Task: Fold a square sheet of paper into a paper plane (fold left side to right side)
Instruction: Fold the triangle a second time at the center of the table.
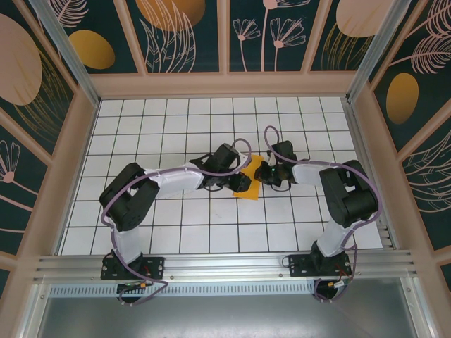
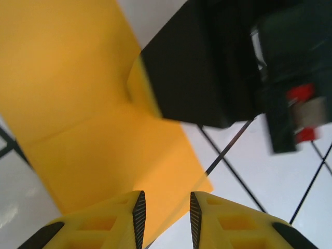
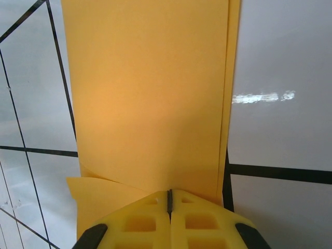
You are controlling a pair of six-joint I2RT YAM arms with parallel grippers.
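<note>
Folding was judged to be at an early stage. The square sheet of paper point(image 1: 249, 191) was seen lying flat on the tabletop point(image 1: 176, 120), directly beneath the right tool point(image 3: 169, 199). That tool's jaws were shut tight together and pressed down on the sheet near the middle of its long right edge, with nothing clamped between them as far as could be seen. Outward from the right tool the paper was shown doubled. An upper layer was laid over a lower one, a thin strip of the lower layer was left uncovered along one side, and a small skewed corner was exposed just beside the tips. The left tool point(image 2: 166, 207) was placed just opposite the right tool, over the sheet's other edge, its jaws parted and closed on nothing. The left-to-right fold was therefore taken as laid over, though perhaps not yet pressed sharp. The pointed nose, the wings and the centre ridge were all judged to be left to do.
</note>
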